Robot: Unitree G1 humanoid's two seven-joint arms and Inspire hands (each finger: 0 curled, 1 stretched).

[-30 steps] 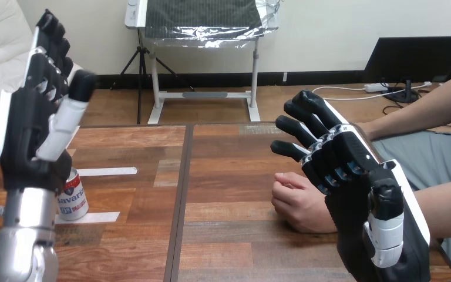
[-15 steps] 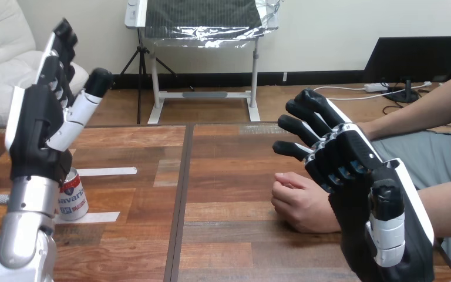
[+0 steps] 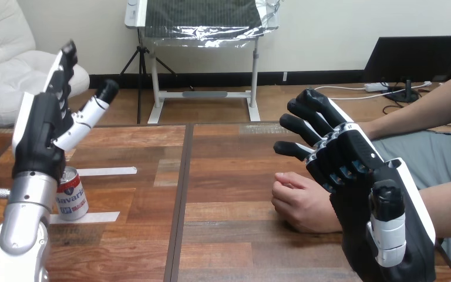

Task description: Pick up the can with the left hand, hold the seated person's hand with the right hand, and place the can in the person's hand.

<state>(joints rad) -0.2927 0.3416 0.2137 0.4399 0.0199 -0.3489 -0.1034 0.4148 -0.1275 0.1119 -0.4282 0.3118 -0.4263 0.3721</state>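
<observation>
Metal can not yet grasped; both hands open

Black-and-white left hand point(image 3: 35, 138) is raised above the near-left of the wooden worktop point(image 3: 229, 176), fingers straight, thumb spread, holding nothing. Just behind its silver wrist stands the small red, white and blue metal can point(image 3: 73, 194), upright and partly hidden, between two white tape strips point(image 3: 108, 171). At the right, the right hand point(image 3: 352, 170) is up, fingers loosely spread and empty, nearer than the person's hand point(image 3: 299, 202), which rests as a loose fist on the worktop; whether they touch cannot be told. Likely light, thin-walled and slick, the can should be wrapped around its mid-body, gently enough not to dent.
</observation>
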